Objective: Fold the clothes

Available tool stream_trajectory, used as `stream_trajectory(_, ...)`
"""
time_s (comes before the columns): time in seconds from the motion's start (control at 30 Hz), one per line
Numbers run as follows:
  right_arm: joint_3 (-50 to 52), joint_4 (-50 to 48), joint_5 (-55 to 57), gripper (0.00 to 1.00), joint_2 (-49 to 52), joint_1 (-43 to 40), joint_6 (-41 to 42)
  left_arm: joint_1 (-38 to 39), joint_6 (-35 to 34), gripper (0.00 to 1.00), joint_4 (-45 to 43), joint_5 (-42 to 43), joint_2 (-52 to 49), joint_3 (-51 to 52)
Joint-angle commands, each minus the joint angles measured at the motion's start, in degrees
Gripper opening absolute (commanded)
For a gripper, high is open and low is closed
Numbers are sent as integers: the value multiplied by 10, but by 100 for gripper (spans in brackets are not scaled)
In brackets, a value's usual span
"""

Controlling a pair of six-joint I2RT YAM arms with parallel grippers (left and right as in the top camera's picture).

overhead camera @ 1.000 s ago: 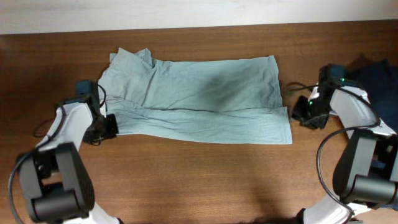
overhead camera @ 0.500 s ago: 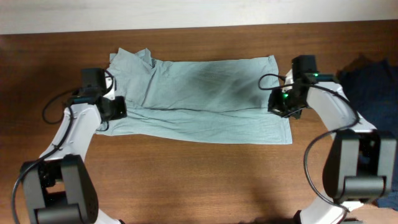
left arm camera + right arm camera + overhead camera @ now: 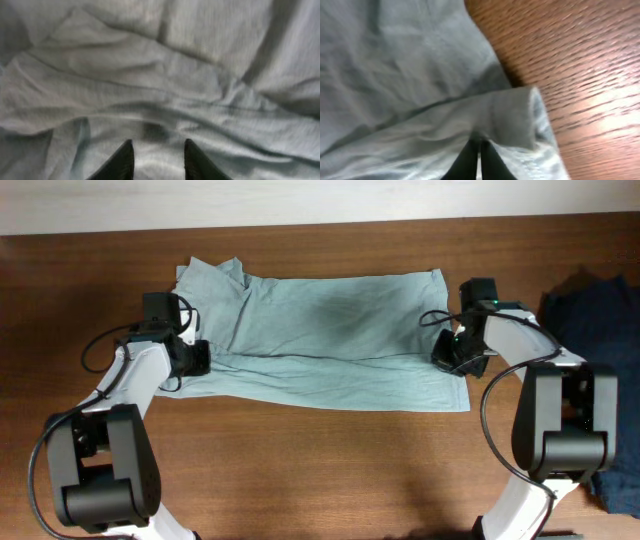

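Note:
The clothes, a pale grey-blue T-shirt (image 3: 330,330), lie spread flat across the back half of the brown table (image 3: 320,470), with the front layer folded over along a crease. My left gripper (image 3: 195,358) rests on the shirt's left edge near the sleeve. In the left wrist view its gripper (image 3: 157,142) is open, with wrinkled fabric (image 3: 160,65) under and between the dark fingers (image 3: 122,160). My right gripper (image 3: 447,357) sits at the shirt's right edge. Seen from the right wrist, that gripper (image 3: 479,142) is shut on a raised fold of the shirt's hem (image 3: 515,115).
A dark navy garment (image 3: 600,310) lies bunched at the table's right edge, just beyond the right arm. Bare wood (image 3: 570,60) runs right of the shirt's hem. A pale wall strip (image 3: 320,200) borders the table at the back.
Both grippers have moved inward from beside the shirt onto its left and right edges. The right jaws have shut on the hem fold. The left jaws narrowed, then widened again.

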State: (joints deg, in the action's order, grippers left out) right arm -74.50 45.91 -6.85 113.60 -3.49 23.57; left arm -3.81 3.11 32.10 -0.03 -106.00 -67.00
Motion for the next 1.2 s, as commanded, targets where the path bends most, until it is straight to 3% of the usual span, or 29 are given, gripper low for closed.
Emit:
stream_trajectory(0.0, -36, 17, -41, 16, -74, -19, -70, -1, 15, 47, 40, -2, 29, -51)
stream_trajectory(0.07, -54, 45, -41, 26, -123, -22, -72, -1, 15, 53, 79, 0, 55, -94)
stream_trajectory(0.13, -60, 65, -50, 31, -162, -20, -73, -1, 15, 72, 99, 10, 80, -127)
stream_trajectory(0.17, -60, 80, -59, 32, -176, -16, -73, -1, 15, 75, 101, 14, 92, -133)
stream_trajectory(0.33, -57, 153, -61, 31, -167, -7, -70, -1, 15, 66, 130, 14, 102, -133)
stream_trajectory(0.43, -47, 159, -60, 33, -151, -7, -71, -1, 10, 65, 151, 13, 88, -122)
stream_trajectory(0.67, -41, 179, -63, 42, -127, -6, -71, -1, 10, 66, 154, 14, 51, -96)
stream_trajectory(0.87, -42, 174, -71, 57, -127, -6, -71, -1, 10, 70, 137, 14, 49, -97)
stream_trajectory(1.0, -56, 179, -118, 60, -127, -6, -129, -1, 11, 71, 152, 52, 49, -140)
stream_trajectory(1.17, -136, 228, -107, 68, -127, -6, -134, -1, 33, 71, 233, 47, 49, -256)
